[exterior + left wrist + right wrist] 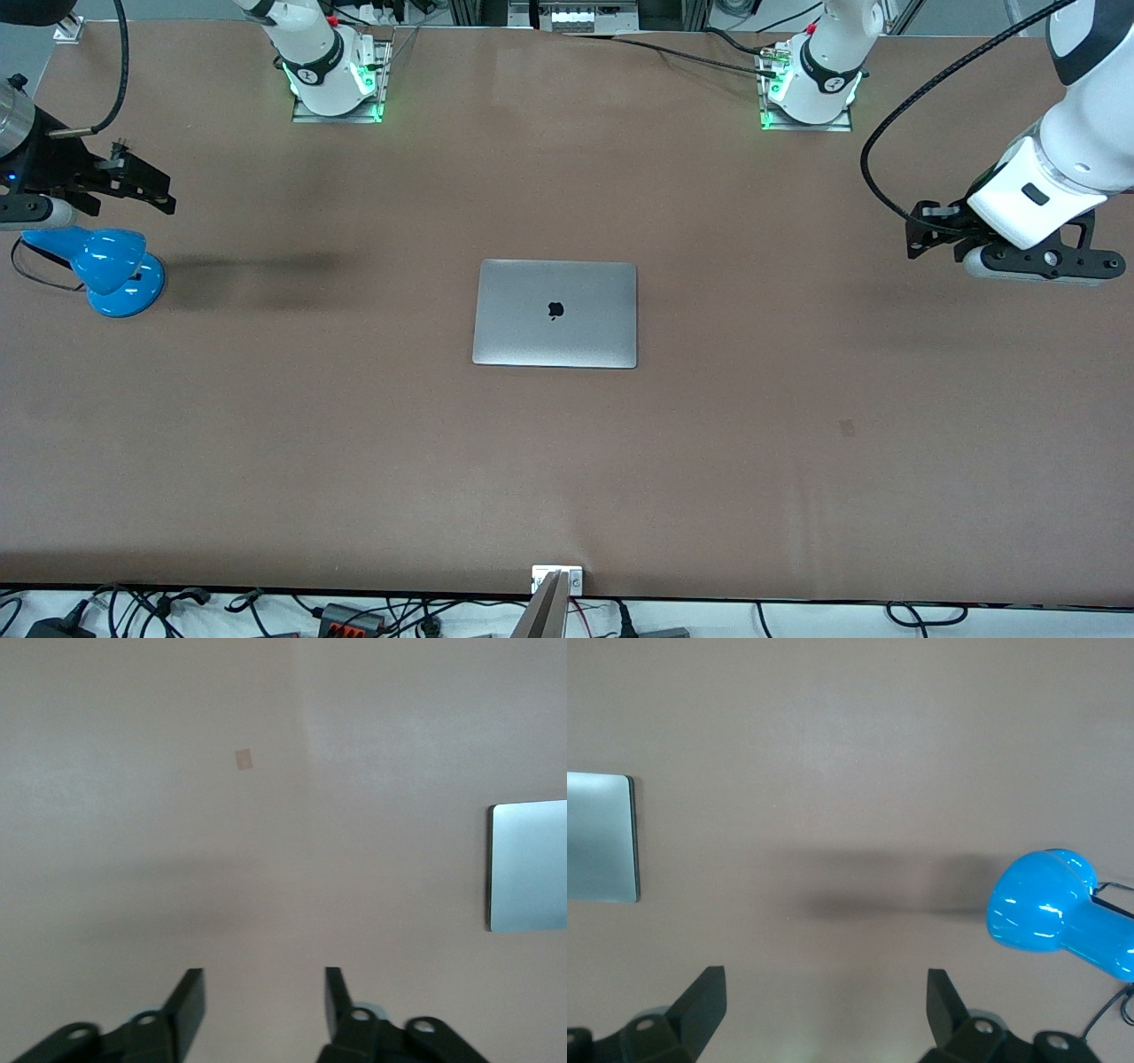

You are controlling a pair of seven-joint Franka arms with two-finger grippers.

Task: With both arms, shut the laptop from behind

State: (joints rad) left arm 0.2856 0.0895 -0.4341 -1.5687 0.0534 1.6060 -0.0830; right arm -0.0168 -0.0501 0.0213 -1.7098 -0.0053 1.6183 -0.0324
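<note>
The laptop (pixel 555 314) is probably lying shut. The left gripper (pixel 264 1003) and right gripper (pixel 825 1005) are hanging open, well apart from it, waiting.

White arms (pixel 1076 142), blk cables, prob. blk grippers

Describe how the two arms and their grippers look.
Both arms are glossy white with dark grey joint bands, green lights at their bases and black cables looping alongside. The left gripper and right gripper are black, with flat dark fingers.
</note>
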